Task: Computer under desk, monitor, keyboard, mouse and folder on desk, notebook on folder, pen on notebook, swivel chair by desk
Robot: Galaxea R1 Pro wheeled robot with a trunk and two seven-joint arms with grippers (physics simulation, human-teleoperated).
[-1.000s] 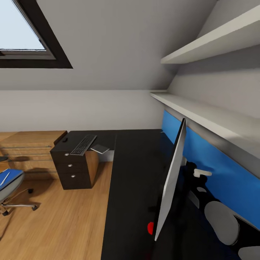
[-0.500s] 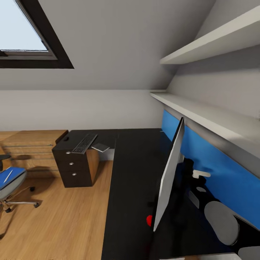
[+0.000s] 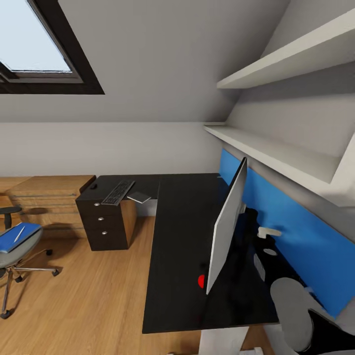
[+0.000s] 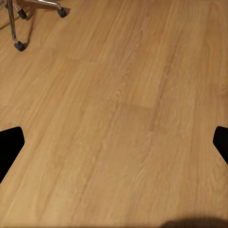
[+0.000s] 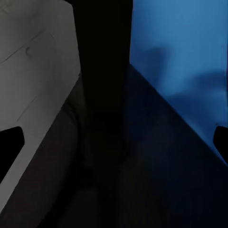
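The black L-shaped desk (image 3: 182, 236) fills the middle of the head view. The monitor (image 3: 226, 229) stands on it edge-on, its red light (image 3: 201, 281) low at the near corner. On the far wing lie the keyboard (image 3: 118, 192), the grey notebook (image 3: 139, 197) beside it, and a small dark mouse (image 3: 92, 186). At the left stands the swivel chair (image 3: 12, 254) carrying the blue folder (image 3: 18, 237) with the pen (image 3: 19, 232) on top. My left gripper (image 4: 114, 142) hangs open over bare floor. My right gripper (image 5: 114, 142) is open behind the monitor. The computer is out of view.
A drawer unit (image 3: 106, 224) sits under the desk's far wing, with a light-wood chest (image 3: 49, 197) beside it. A blue wall panel (image 3: 281, 227) and white shelves (image 3: 276, 153) run along the right wall. Chair casters (image 4: 19, 45) show over the wood floor (image 3: 88, 296).
The whole head view has shifted: the camera moved, so the desk's near edge and more of the swivel chair now show. No object has visibly moved.
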